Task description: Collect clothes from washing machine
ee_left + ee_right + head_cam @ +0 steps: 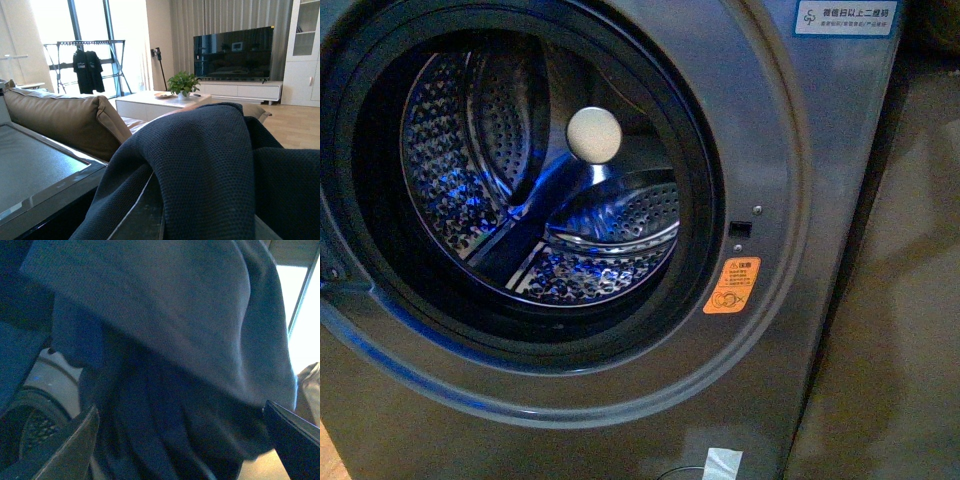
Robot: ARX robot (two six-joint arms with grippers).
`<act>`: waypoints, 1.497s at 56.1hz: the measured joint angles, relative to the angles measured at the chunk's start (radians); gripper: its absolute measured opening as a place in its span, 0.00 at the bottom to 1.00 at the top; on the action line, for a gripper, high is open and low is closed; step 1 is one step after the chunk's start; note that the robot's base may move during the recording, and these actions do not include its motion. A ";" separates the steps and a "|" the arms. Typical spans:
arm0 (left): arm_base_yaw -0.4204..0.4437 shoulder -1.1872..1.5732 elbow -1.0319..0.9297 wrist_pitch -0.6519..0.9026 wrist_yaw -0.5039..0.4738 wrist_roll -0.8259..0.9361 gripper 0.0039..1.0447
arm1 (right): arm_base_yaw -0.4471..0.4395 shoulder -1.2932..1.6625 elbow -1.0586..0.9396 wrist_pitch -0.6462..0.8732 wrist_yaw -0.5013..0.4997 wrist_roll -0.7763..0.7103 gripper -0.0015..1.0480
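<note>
1. Look at the front view. The washing machine [790, 330] has its porthole open, and the perforated drum [620, 215] shows bare steel with no fabric in the part you can see. Neither arm appears there.
2. The clothes [165, 330] are outside the drum. In the right wrist view they hang in long folds straight over the right end effector [180, 410], filling the space between its fingers [70, 450].
3. Those fingers stand wide apart, so they are not carrying the cloth; the left end effector has it pinched.
4. In the left wrist view the same dark knit lies right across the lens, with a sofa [55, 115] behind it. The left end effector itself is partly hidden, but you can tell it is holding the cloth.
5. My judgement: the right arm is the nearer one, so close it on the folds before you move away.
</note>
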 joint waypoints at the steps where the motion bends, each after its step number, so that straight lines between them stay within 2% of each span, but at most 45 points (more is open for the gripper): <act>1: 0.000 0.000 0.000 0.000 0.000 0.000 0.12 | 0.002 0.006 0.007 0.000 0.002 -0.010 0.93; 10: 0.000 0.000 0.000 0.000 0.000 0.000 0.12 | 0.035 0.078 0.090 0.002 0.032 -0.137 0.93; 19: 0.000 0.000 0.000 0.000 0.000 0.000 0.12 | 0.088 0.106 0.128 -0.050 -0.005 -0.185 0.93; 28: 0.000 0.000 0.000 0.000 0.000 0.000 0.12 | 0.125 0.134 0.160 -0.142 -0.079 -0.138 0.93; 33: 0.000 0.000 0.000 0.000 -0.002 0.000 0.12 | 0.148 0.135 0.161 -0.171 -0.114 -0.064 0.93; 46: 0.000 0.000 0.000 0.000 -0.002 0.000 0.12 | 0.184 0.118 0.161 -0.190 -0.120 -0.008 0.93; 54: 0.000 0.000 0.000 0.000 -0.003 0.000 0.12 | 0.220 0.145 0.174 -0.163 -0.063 0.010 0.93; 68: 0.000 0.000 0.000 0.000 -0.007 0.000 0.12 | 0.307 0.268 0.257 -0.064 0.139 0.016 0.93; 84: 0.002 0.000 0.000 0.000 -0.010 0.000 0.12 | 0.368 0.410 0.342 0.028 0.272 0.038 0.93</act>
